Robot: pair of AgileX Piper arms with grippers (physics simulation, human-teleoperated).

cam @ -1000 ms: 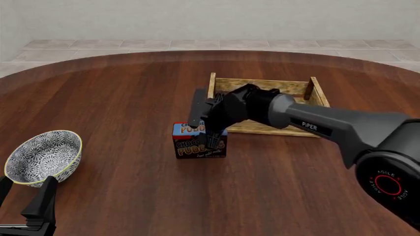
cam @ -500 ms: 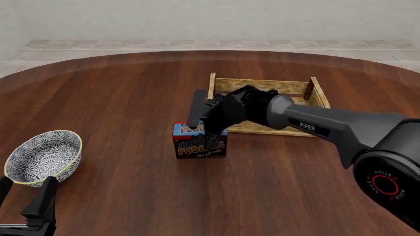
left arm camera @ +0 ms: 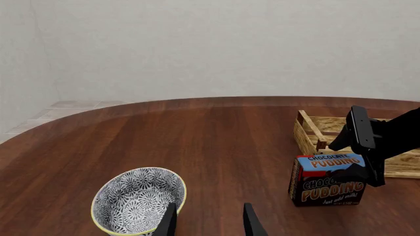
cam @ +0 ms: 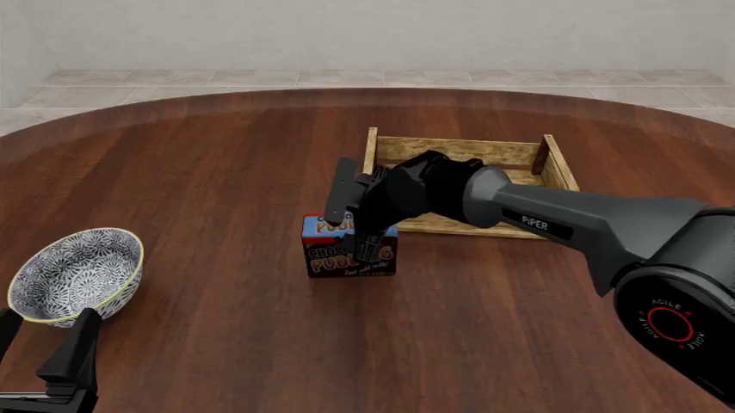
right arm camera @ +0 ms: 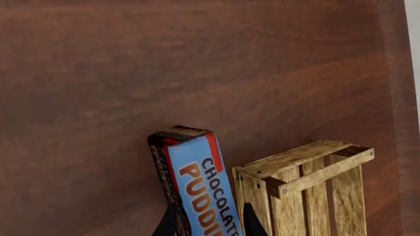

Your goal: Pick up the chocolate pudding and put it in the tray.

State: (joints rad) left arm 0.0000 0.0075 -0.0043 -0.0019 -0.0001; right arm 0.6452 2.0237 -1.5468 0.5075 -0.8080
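The chocolate pudding (cam: pixel 344 255) is a small blue and brown carton standing upright on the table just in front of the tray's near left corner. My right gripper (cam: pixel 354 225) reaches down over it from the right, with one finger behind the carton and one on its front face. In the right wrist view the chocolate pudding (right arm camera: pixel 200 189) sits between both fingers, which are still open. The tray (cam: pixel 540 162) is a light wooden slat crate behind the carton. My left gripper (left arm camera: pixel 210 223) stands open at the near left, by the bowl, holding nothing.
A round white-and-grey patterned bowl (cam: pixel 75 274) sits at the near left of the brown wooden table, just ahead of my left gripper. The right arm (cam: pixel 552 219) stretches across the tray's front side. A pale wall and tiled floor lie beyond the table's far edge.
My right gripper's fingers have settled a little lower and closer around the carton. The carton, tray, bowl and left arm have stayed in place.
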